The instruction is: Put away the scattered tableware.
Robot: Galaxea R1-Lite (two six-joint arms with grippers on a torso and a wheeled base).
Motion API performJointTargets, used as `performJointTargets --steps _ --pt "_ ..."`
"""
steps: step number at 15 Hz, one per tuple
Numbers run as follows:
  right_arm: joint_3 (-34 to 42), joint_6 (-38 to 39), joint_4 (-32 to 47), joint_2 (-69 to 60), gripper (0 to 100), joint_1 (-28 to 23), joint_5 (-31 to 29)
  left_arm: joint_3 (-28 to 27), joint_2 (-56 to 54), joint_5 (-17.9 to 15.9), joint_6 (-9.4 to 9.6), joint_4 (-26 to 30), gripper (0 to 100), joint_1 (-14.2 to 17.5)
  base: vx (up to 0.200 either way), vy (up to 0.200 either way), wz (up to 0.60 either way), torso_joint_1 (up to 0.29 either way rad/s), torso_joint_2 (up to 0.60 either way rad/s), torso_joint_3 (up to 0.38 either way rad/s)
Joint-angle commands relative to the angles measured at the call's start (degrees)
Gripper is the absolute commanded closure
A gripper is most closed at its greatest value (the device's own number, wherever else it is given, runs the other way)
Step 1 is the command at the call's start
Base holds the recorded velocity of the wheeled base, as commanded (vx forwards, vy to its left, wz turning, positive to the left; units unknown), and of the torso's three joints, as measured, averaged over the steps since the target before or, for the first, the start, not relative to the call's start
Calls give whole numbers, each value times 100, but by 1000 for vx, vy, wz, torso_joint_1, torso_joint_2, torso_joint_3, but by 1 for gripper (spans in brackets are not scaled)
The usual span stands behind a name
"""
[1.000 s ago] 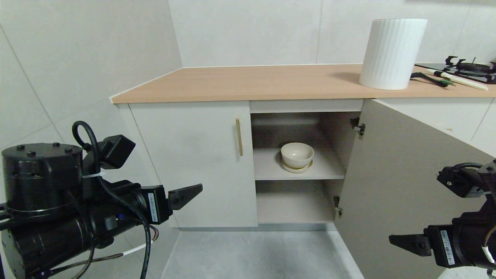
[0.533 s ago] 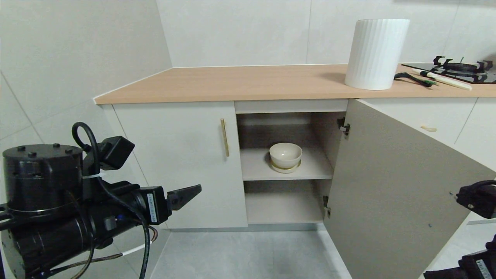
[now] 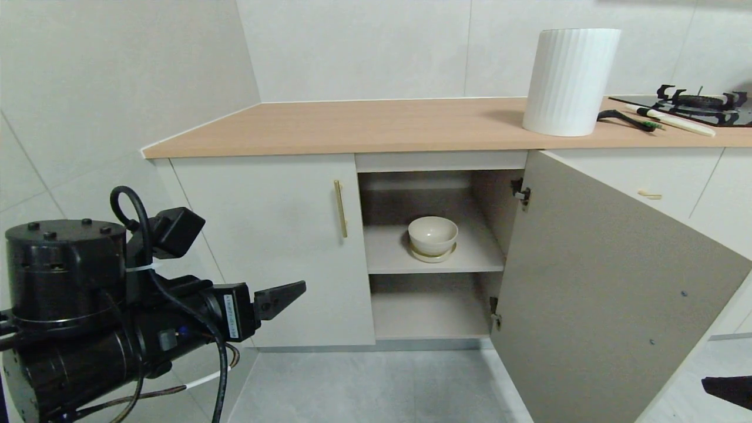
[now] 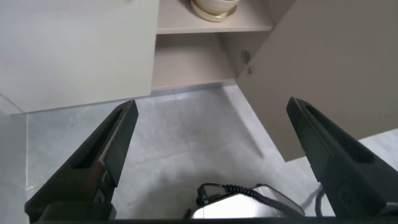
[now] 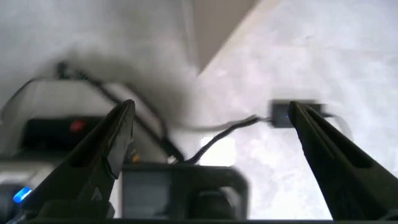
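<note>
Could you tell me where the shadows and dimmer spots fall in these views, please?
Head view: soft, even light; the container casts a faint shadow leftward on the counter; the cabinet darkens toward its back, and the bowl shades the shelf on its left. Left wrist view: the floor has soft shadows by the open door and at the bottom centre, while the lower compartment is dimmer.

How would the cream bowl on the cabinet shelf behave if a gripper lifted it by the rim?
The bowl looks glazed and rigid, so it would probably keep its shape, but it could slip in a grip and chip if knocked. It sits on a small plate, so pushing it might slide both together, or drag the bowl off the plate.
</note>
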Motion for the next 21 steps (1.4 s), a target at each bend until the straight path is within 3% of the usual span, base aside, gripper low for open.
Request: performJointTargets --steps 1,5,7,9,14,21 --pt "-91 -190 0 -155 0 -526 -42 6 41 6 -4 -3 0 -4 0 0 0 0 0 0" --pt "-100 -875 -123 -146 0 -1783 -333 6 50 6 -4 -3 0 -4 0 0 0 0 0 0" --pt "-47 -1183 -685 -23 0 -2565 -315 6 50 6 -4 -3 0 -4 0 0 0 0 0 0" --pt "67 -1288 -1221 197 0 -3031 -289 6 50 6 -4 -3 0 -4 0 0 0 0 0 0" --pt "612 -1253 -2997 1023 0 -3400 -271 6 50 6 -4 -3 0 -4 0 0 0 0 0 0" --pt "665 -1033 -3322 1243 0 -3338 573 6 50 -3 -4 -3 0 -4 0 0 0 0 0 0"
